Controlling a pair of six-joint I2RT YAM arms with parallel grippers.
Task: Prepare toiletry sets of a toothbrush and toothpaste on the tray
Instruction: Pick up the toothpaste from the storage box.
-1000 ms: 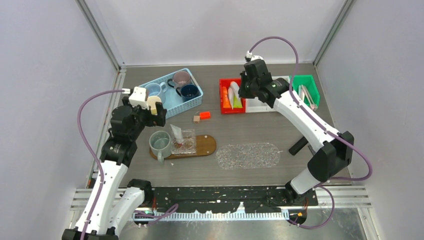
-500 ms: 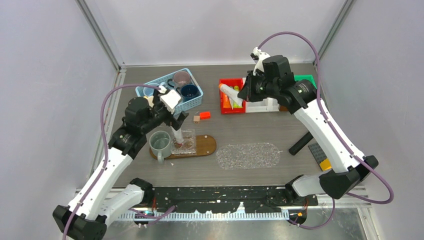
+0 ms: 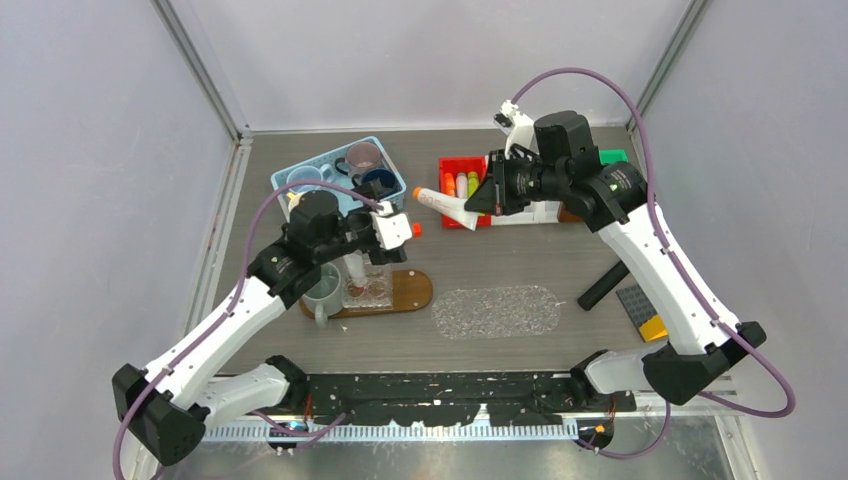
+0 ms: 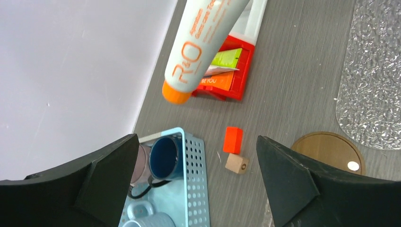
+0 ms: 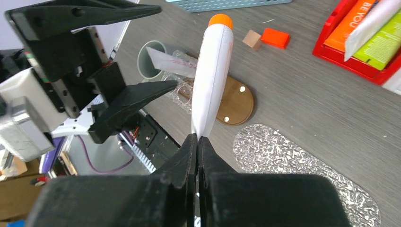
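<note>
Right hand point(image 5: 197, 139): closed on the flat crimped end of a white tube point(image 5: 213, 71), orange cap pointing away from the wrist.
Tube position: in the air, clear of the counter, between the red bin point(image 3: 443, 175) and the left hand point(image 3: 390, 238); touching nothing but the right fingers.
Reason for grip: pinching the thin tail left the body and cap free, which I judged suited either a handover or lowering it cap-first.
Left hand: fully open, holding nothing, raised above the tray point(image 3: 410, 290) with its opening turned toward the tube.
Reason for pose: the spread fingers faced the tube's cap end; I read this as readiness to receive, though no contact was seen.
Tray contents: a grey-green mug point(image 3: 320, 285) at the left end; beside it a clear holder point(image 3: 368, 285) with a second tube point(image 3: 354, 268) standing in it.
Toothbrush: none made out on the tray.
Supply: more tubes lay in the red bin; spare mugs sat in the blue basket point(image 3: 398, 192).
Loose items: an orange block point(image 4: 233, 140) and a brown block point(image 4: 236, 163) just beside each other on the counter, between basket and tray.
Task stage: judged early; one set partly built.
Risk: the soft tail could slip or swing in a handover.
</note>
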